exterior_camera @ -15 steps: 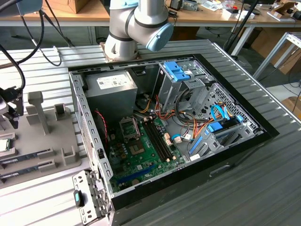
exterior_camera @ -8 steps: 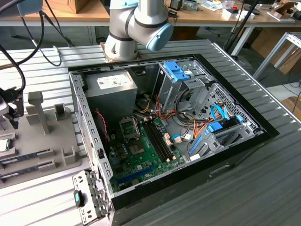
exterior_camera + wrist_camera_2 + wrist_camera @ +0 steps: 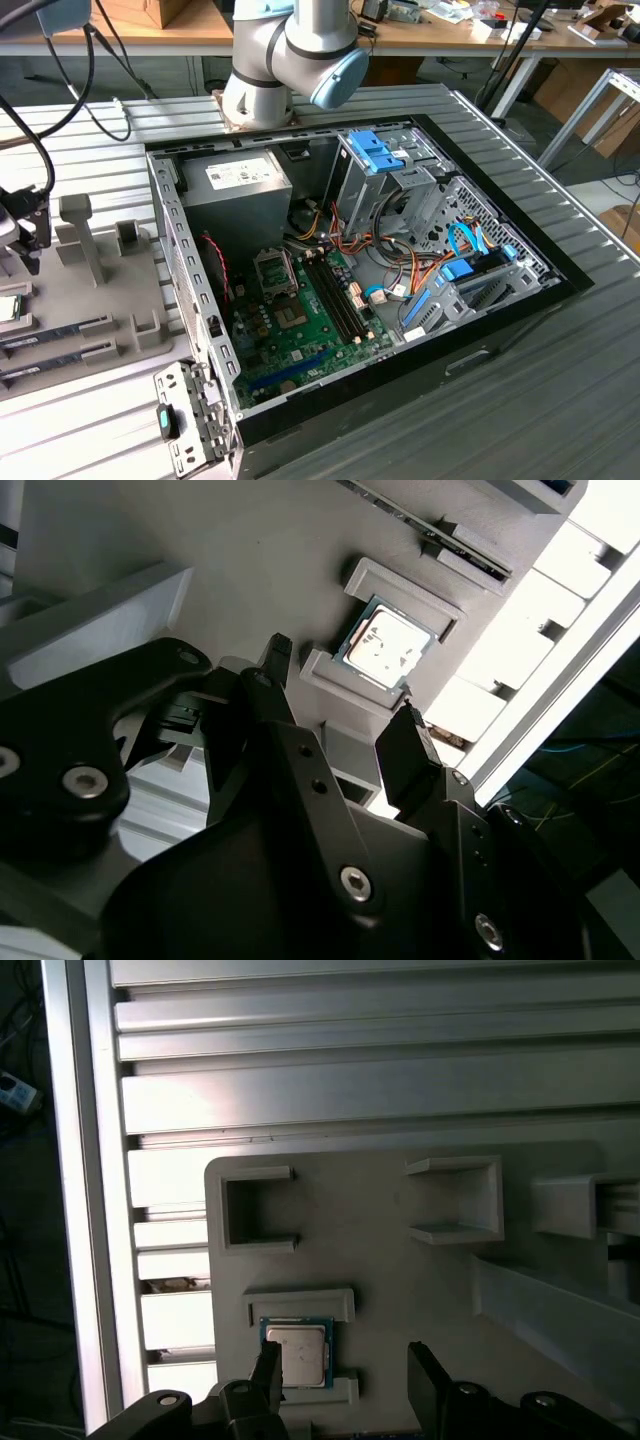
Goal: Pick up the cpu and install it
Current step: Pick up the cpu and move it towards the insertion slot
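1. Second wrist view: gripper (image 3: 340,708) fingers (image 3: 405,742) are spread wide, with nothing pinched between them. Tips point at the grey fixture plate (image 3: 250,550).
2. cpu (image 3: 388,642) lies flat just beyond the tips, silvery top up and thin green rim showing. It sits in its pocket between two raised bracket walls (image 3: 400,588) on the plate.
3. First wrist view: one fingertip (image 3: 268,1368) overlaps the cpu's (image 3: 297,1352) edge. I cannot tell whether it touches. The other finger stands clear to the side, over bare plate.
4. Other holders on the plate: two U-shaped pockets (image 3: 258,1210) near the cpu pocket, plus a long raised rail (image 3: 540,1310).
5. Exterior view: the plate (image 3: 130,290) lies at the exterior view's left, just beside the case. It carries long dark memory sticks (image 3: 60,335) in slots and an upright post (image 3: 85,235).
6. Open computer case (image 3: 185,260) lies on its side on top of the table. Inside:
   - green motherboard (image 3: 300,330) with a metal-framed socket (image 3: 275,272)
   - grey power-supply box (image 3: 235,185) in the far corner
   - metal drive cage with blue tabs (image 3: 380,150)
   - bundles of coloured cables (image 3: 400,270) between cage and board
7. Surface: ribbed aluminium table (image 3: 560,380). Its ribs run under the plate in the first wrist view.
8. Arm base (image 3: 290,50) is mounted at the table's far edge, behind the case.
9. Room: wooden workbenches (image 3: 180,30) along the back, with clutter on them. Cardboard boxes (image 3: 575,85) stand at the exterior view's right.
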